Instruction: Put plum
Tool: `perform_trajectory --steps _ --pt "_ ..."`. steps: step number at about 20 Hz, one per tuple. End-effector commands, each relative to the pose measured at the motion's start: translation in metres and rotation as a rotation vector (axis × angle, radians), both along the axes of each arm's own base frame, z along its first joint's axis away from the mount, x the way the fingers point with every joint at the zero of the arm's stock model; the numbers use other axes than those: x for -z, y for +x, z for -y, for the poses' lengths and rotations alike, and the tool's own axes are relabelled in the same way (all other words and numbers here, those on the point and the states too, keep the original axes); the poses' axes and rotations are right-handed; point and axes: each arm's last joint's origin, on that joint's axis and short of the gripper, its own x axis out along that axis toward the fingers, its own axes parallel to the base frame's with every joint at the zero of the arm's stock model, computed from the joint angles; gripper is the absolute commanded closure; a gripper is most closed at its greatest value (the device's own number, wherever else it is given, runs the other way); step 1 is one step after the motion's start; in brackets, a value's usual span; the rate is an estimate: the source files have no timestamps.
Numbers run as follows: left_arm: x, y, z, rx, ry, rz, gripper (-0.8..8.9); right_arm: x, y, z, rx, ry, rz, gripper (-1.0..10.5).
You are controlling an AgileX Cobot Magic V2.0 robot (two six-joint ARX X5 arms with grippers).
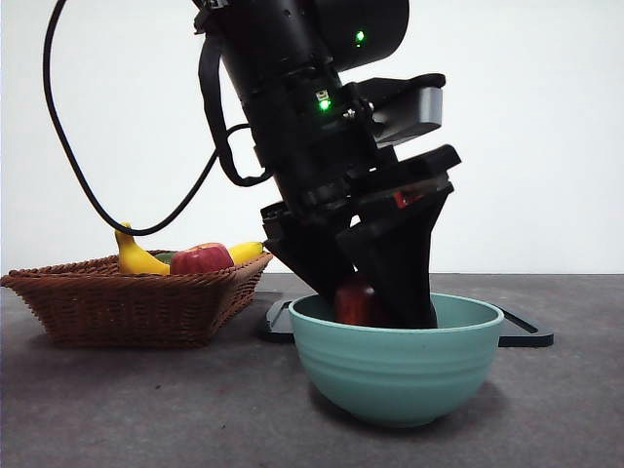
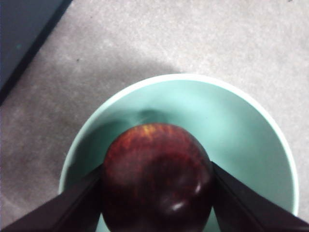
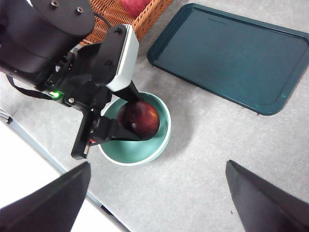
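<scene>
The plum [image 2: 157, 183] is dark maroon and glossy with a small yellowish patch on top. My left gripper [image 2: 157, 198] is shut on it, one black jaw pressed to each side. It hangs inside the teal bowl [image 2: 241, 116], low between the walls. In the front view the left gripper [image 1: 375, 302] reaches down into the bowl [image 1: 395, 366] and the plum [image 1: 355, 300] shows just above the rim. My right gripper [image 3: 159, 193] is open and high above the table, looking down on the plum [image 3: 139, 118] and the bowl [image 3: 165, 133].
A wicker basket [image 1: 127, 302] stands to the left of the bowl with a red apple [image 1: 202, 258] and a banana [image 1: 136, 258] in it. Behind the bowl lies a dark teal tray [image 3: 231, 53]. The table's edge runs close to the bowl in the right wrist view.
</scene>
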Motion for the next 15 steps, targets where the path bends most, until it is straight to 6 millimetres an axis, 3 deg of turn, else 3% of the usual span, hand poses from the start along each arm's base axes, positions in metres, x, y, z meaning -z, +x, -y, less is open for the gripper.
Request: perform_trajectory --steps 1,11,15 --pt "0.0055 0.0002 0.0085 0.038 0.014 0.008 5.37 -0.0056 0.0004 -0.0005 -0.008 0.004 0.026 5.0" --pt "0.0071 -0.0054 0.012 0.059 0.023 0.003 4.91 -0.0056 0.0003 -0.0005 -0.008 0.004 0.026 5.0" --pt "0.0072 -0.0054 0.0119 0.054 0.023 0.0 3.98 -0.0056 0.0003 -0.0005 -0.008 0.004 0.026 5.0"
